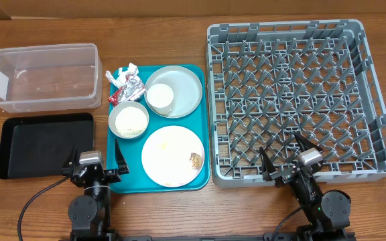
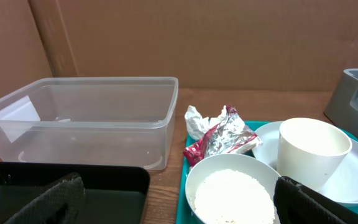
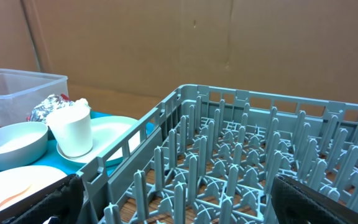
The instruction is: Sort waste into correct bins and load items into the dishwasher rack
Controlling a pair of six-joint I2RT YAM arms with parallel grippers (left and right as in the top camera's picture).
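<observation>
A teal tray (image 1: pixel 203 120) holds a foil wrapper (image 1: pixel 127 90), a white tissue (image 1: pixel 126 72), a small bowl (image 1: pixel 116 112) heaped with rice (image 1: pixel 130 122), a white cup (image 1: pixel 159 98) standing on a pale grey plate (image 1: pixel 187 86), and a pinkish-white plate (image 1: pixel 169 157). A clear tub (image 1: pixel 43 77) and a black tray (image 1: pixel 42 144) lie to its left, and the grey dishwasher rack (image 1: pixel 293 100) to its right. My left gripper (image 1: pixel 94 162) is open, raised at the front between black tray and teal tray. My right gripper (image 1: pixel 287 155) is open at the rack's front edge. No yellow utensil shows clearly.
A small brown scrap (image 1: pixel 195 158) lies on the pinkish-white plate's right edge. In the left wrist view the rice (image 2: pixel 232 196) is close ahead, with the cup (image 2: pixel 309 152) and the foil wrapper (image 2: pixel 222 140) behind it. A cardboard wall (image 2: pixel 185 37) backs the table.
</observation>
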